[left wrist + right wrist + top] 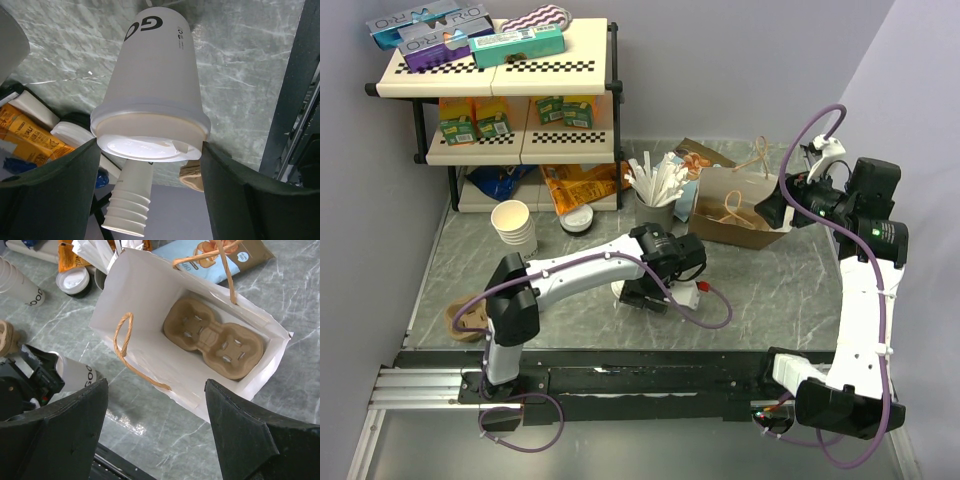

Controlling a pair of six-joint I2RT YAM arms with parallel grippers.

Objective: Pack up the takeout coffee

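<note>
Left wrist view shows the left fingers (50, 190) gripping the takeout coffee (150, 95) at its lid (145, 147), upright on the counter (240, 60), left of the paper bag (145, 295) under the open, empty right fingers (55, 430); squeezing there could pop the lid, or the cup could snag a handle (126, 316).

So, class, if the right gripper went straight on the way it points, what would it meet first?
Probably the open paper bag, near wall first, then the cup carrier inside; depth is unclear.

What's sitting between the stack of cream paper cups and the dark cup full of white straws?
Round white plastic lids on a dark base sit between the cream cup stack and the straw holder, shown in the top view.
</note>
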